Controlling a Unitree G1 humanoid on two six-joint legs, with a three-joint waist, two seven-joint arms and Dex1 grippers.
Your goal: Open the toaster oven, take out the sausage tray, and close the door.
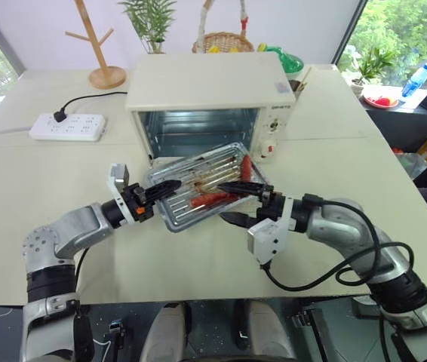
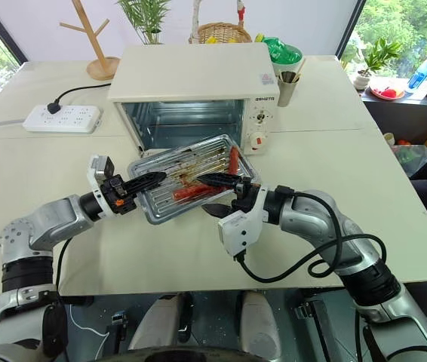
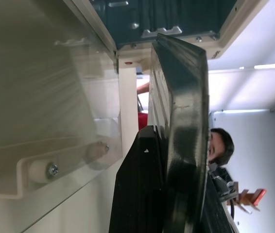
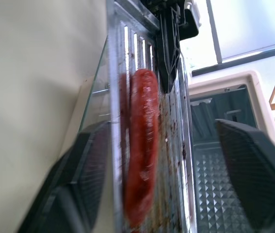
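We are gripping the sausage tray at frame centre: left gripper clamping its left rim, right gripper spreading wide around its right rim. Behind, the toaster oven is standing with its door open.

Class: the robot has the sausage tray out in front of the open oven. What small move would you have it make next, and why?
Probably draw the right gripper clear. The left gripper is shut on the sausage tray, held above the open door of the toaster oven; the right fingers stand apart astride its edge, so the handover looks done.
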